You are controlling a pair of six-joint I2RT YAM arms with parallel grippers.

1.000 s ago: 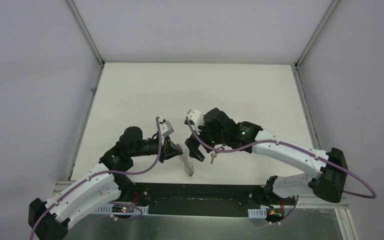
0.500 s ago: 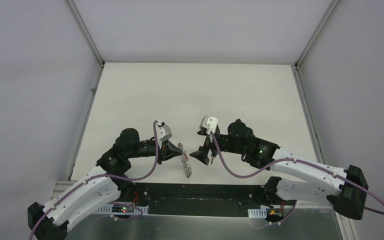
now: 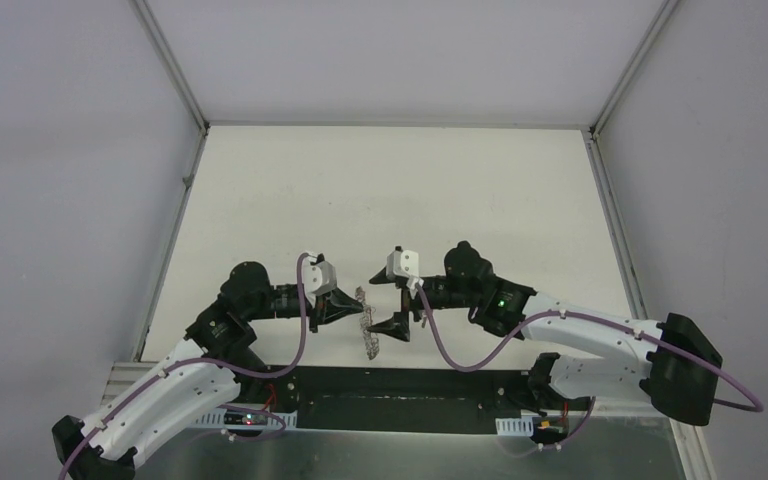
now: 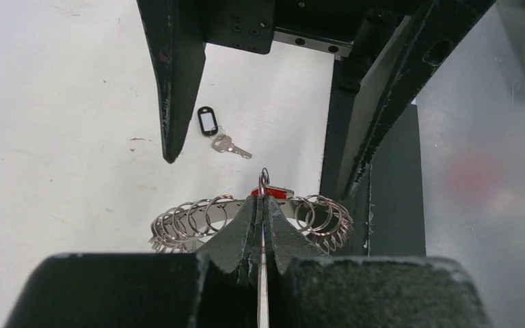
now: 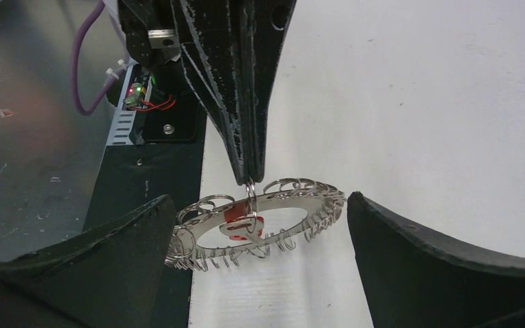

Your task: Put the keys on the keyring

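My left gripper [image 3: 353,305] is shut on a small wire loop at the rim of the keyring [image 3: 365,326], a silvery ring fringed with wire loops, and holds it off the table. The keys [image 5: 245,223], a red-headed one with a silver piece, hang from that loop inside the ring; the red head peeks past my left fingertips [image 4: 271,193]. My right gripper [image 5: 260,199] is open and empty, with one finger [image 5: 109,253] on each side of the keyring [image 5: 294,205] and not touching it. The keyring also shows in the left wrist view [image 4: 191,217], beyond the left gripper [image 4: 263,203].
A second small silver key with a black tag [image 4: 208,121] lies on the white table [image 3: 380,190] beyond the keyring. The black base strip [image 3: 400,385] runs along the near table edge just below both grippers. Grey walls enclose the table.
My right arm has swung in and turned so its open fingers now flank the keyring. My left gripper has shifted slightly left and nearer with the keyring still in its grip.
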